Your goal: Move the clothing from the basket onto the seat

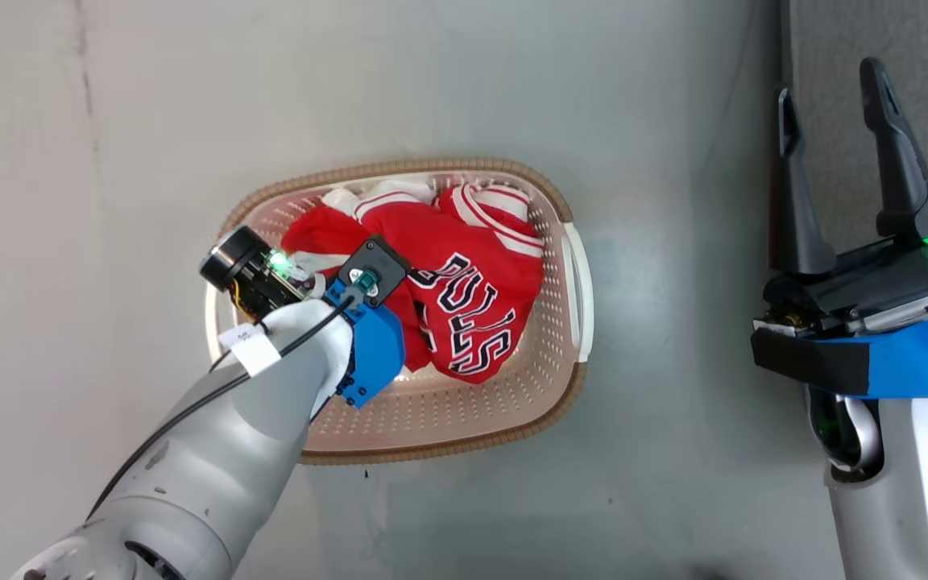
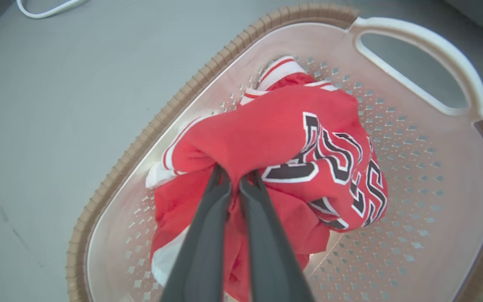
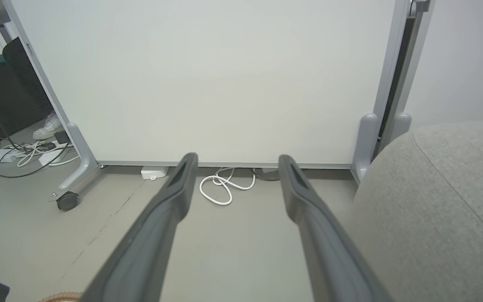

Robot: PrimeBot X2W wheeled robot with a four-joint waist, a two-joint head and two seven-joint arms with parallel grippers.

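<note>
The red clothing, a jersey with black-and-white lettering, lies bunched in the cream perforated basket on the floor. My left arm reaches down into the basket; its fingers are hidden under the wrist in the head view. In the left wrist view my left gripper is shut, pinching a fold of the red clothing inside the basket. My right gripper stands open and empty at the right, beside the grey seat. The right wrist view shows that gripper open over bare floor, with the seat at its right.
A white partition panel on wheeled feet stands ahead of the right gripper, with a coiled white cable at its base. More cables and a shoe lie at the far left. Grey floor surrounds the basket.
</note>
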